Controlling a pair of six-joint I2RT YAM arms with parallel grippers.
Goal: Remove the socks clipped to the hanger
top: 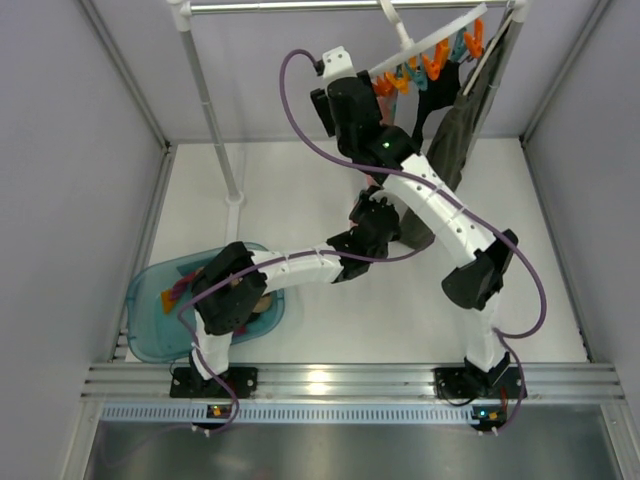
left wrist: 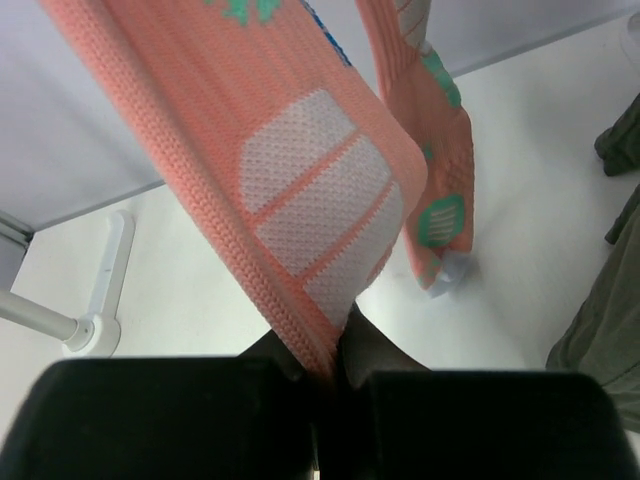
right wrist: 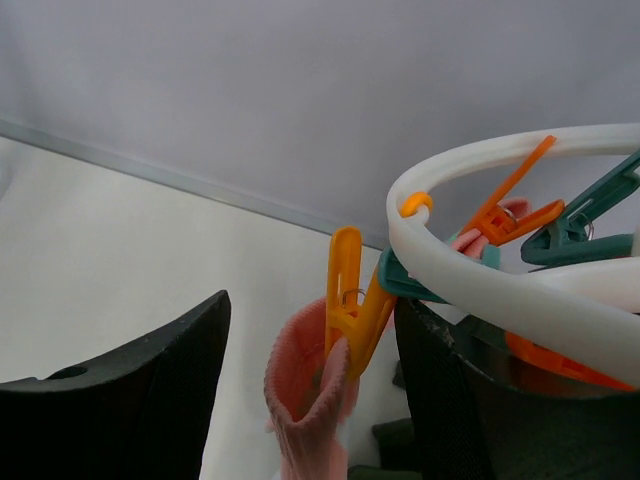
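Pale grey walls stood behind the hanger (right wrist: 470,270) and a white bench (top: 300,200) lay below it, a pink sock (right wrist: 305,395) dangling under its rim from an orange clip (right wrist: 350,310). The right tool (right wrist: 310,335) stood wide astride that clip, while the left tool (left wrist: 325,385), below the hanger, pinched the pink sock's low end; the step seemed best done by squeezing the clip's tails squarely, then pulling straight down. No writing or brand could be read

text: none legible in any view.
sock (left wrist: 310,200): white and teal woven patches only, no characters.
hanger (right wrist: 470,285): plain white frame, no brand or number visible.
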